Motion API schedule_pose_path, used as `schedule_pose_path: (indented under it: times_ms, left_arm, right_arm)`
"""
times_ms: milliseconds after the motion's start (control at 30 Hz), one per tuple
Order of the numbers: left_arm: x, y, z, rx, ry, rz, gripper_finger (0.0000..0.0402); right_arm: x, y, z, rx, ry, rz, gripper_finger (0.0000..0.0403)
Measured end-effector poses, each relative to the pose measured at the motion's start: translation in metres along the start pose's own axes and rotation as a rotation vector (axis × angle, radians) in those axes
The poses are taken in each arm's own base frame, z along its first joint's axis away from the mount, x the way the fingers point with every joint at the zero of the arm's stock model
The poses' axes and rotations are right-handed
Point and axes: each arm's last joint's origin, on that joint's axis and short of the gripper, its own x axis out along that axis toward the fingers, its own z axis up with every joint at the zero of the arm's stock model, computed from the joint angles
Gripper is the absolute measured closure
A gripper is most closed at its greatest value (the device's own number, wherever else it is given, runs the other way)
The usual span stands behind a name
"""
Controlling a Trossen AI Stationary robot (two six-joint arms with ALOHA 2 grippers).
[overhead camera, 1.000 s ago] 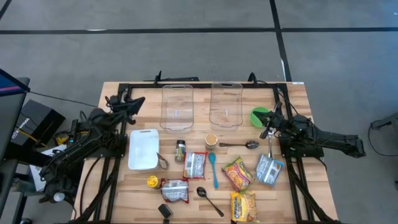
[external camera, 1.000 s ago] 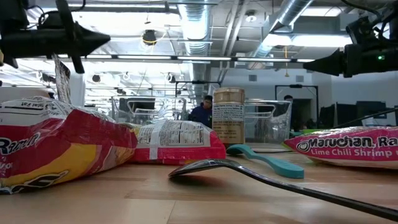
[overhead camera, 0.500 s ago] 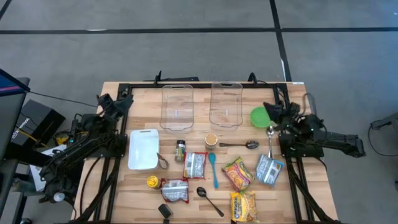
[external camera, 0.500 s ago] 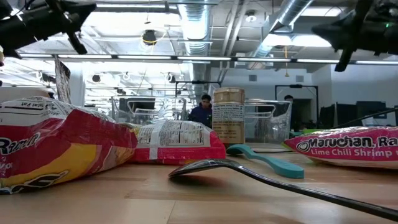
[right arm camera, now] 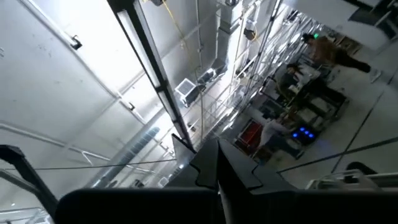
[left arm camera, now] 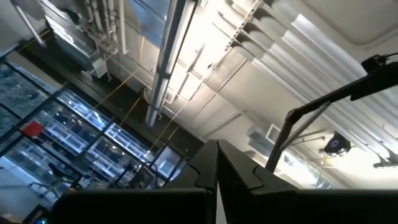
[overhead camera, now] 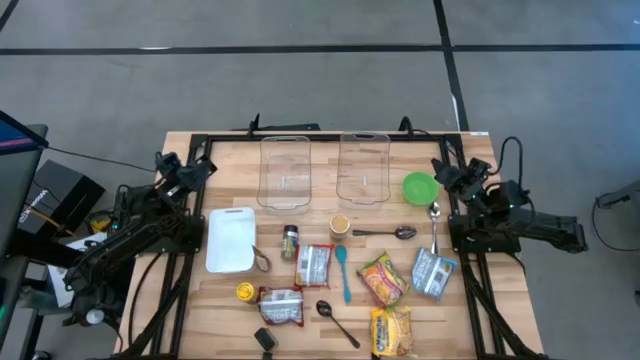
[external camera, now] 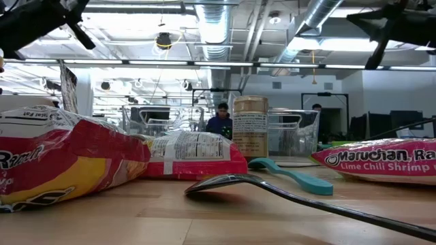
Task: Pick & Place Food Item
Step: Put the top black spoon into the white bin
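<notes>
Overhead layout of the table with no food item yet placed. Two clear bins (overhead camera: 285,170) and (overhead camera: 363,167) stand at upper centre of the high view; both look empty. The food lies loose on the boards below them: a spice jar (overhead camera: 290,241) at centre, a red-and-white packet (overhead camera: 314,264) just below and right of it, a second such packet (overhead camera: 281,305) at lower centre, two ramen packs (overhead camera: 381,278) and (overhead camera: 392,332) at lower right of centre, and a silver pouch (overhead camera: 432,272) at right. None is touched by an arm.

The left gripper (overhead camera: 200,168) is at the left edge of the table, level with the bins; the right gripper (overhead camera: 449,175) is at the right edge, just right of the green bowl (overhead camera: 419,187). Both wrist views look up at the ceiling past fingers pressed together, so each claw is fully closed and holds nothing.

Judged from this arrangement, the task stands at its beginning: choosing an item, grasping, carrying and releasing all remain. Which item and which destination are meant cannot be told.
</notes>
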Motion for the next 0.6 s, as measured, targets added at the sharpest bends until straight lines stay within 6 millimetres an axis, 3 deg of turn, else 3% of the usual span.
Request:
schedule_pose_path:
  times_ms: [600]
  left_arm:
    - [0.000, 0.000, 0.000, 0.004, -0.005, -0.003, 0.0402]
  right_arm:
    - [0.001, 0.044, 0.039, -0.167, 0.353, -0.382, 0.0403]
